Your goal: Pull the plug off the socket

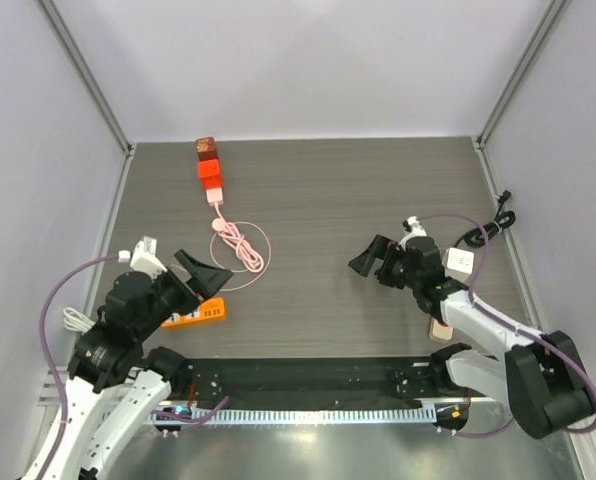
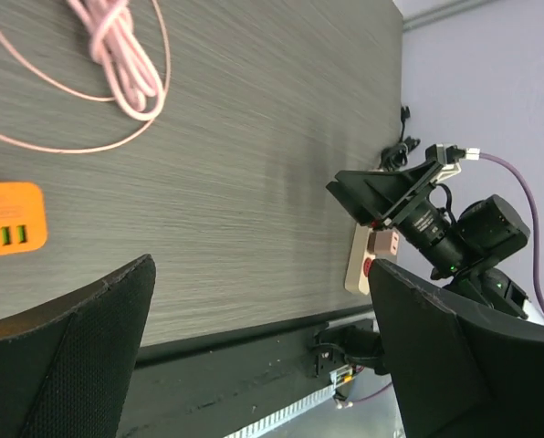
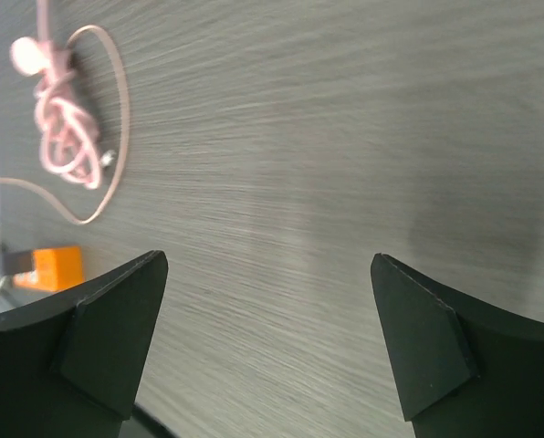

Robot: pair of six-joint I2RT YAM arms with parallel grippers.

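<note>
A red and orange socket block (image 1: pixel 209 172) lies at the table's back left. A pale plug (image 1: pixel 216 199) sits in its near end, and its pink cable (image 1: pixel 240 246) coils toward me. The cable also shows in the left wrist view (image 2: pixel 119 57) and the right wrist view (image 3: pixel 67 137). A beige power strip (image 2: pixel 358 265) with a pink plug (image 2: pixel 382 243) lies under my right arm, and part of it shows from above (image 1: pixel 459 261). My left gripper (image 1: pixel 200 275) is open and empty near the coil. My right gripper (image 1: pixel 373 260) is open and empty over bare table.
An orange power strip (image 1: pixel 200 312) lies beside my left gripper, and also shows in the left wrist view (image 2: pixel 7 228) and the right wrist view (image 3: pixel 48 266). A black cable (image 1: pixel 488 228) bunches at the right wall. A black rail (image 1: pixel 308 375) runs along the near edge.
</note>
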